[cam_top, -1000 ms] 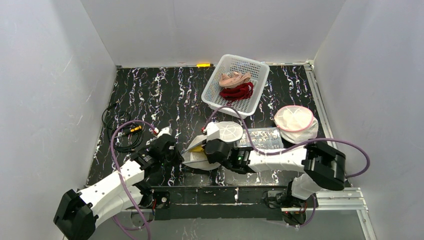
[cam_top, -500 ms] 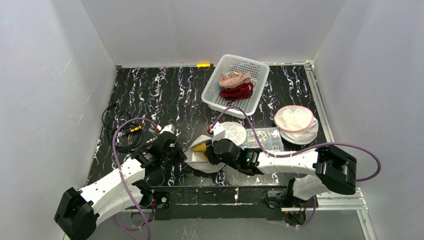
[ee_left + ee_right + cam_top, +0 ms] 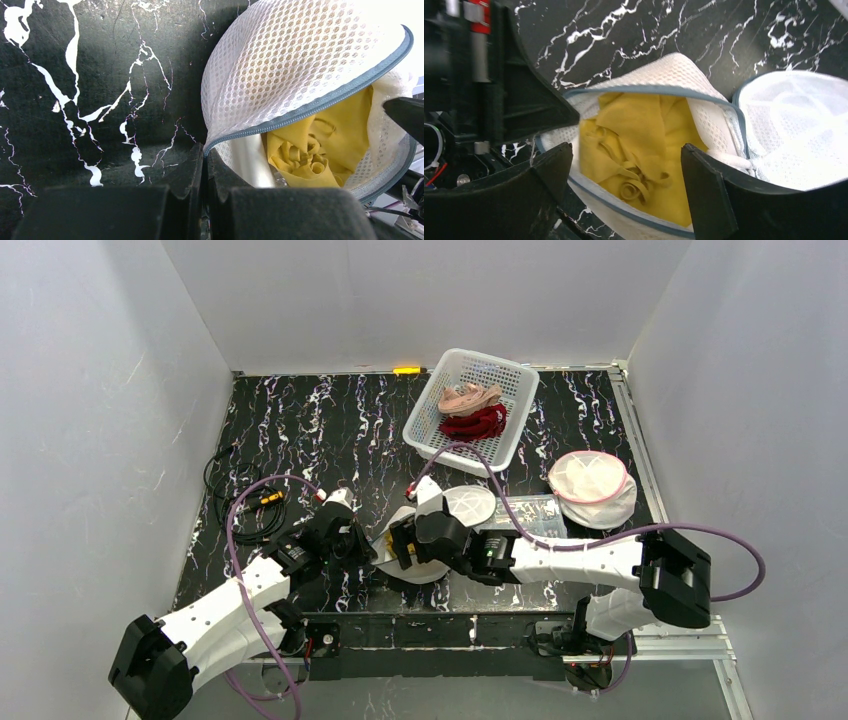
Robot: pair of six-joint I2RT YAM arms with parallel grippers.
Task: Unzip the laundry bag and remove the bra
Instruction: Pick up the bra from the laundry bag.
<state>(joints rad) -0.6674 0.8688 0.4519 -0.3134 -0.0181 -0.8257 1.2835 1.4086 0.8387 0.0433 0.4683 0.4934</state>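
1. Has the laundry bag [image 3: 432, 570] lying on the black marbled table [image 3: 300, 420], well in front of the white basket [image 3: 470, 410] and slightly to its left, close to the arm bases.
2. Pinches the bag's grey zip edge with the left gripper [image 3: 205, 150]: jaws pressed together on the mesh rim, at the side of the bag farthest left of the basket.
3. Spreads the right gripper [image 3: 626, 147] wide above the bag mouth, one finger to either side of the opening, gripping nothing.
4. Shows the zip run open for a long stretch: mouth gaping, upper mesh flap lifted clear, yellow bra [image 3: 320, 145] bunched inside with its straps curled. Cannot tell from these views how far round the zip goes.
5. Counts the unzipping as done, or nearly so, judging by the width of the gap.
6. Leaves the removal undone: bra wholly inside the bag, in neither grip, and well apart from the basket.
7. Calls next, most likely, for lowering the open right fingers onto the yellow cloth, closing on a fold or strap, and drawing it out while the left pinch anchors the bag.
8. Risks catching mesh along with cloth, and so dragging the whole bag.
9. Holds a pink garment [image 3: 468, 396] and a red garment [image 3: 475, 424] in the basket; suggests it as the drop place.
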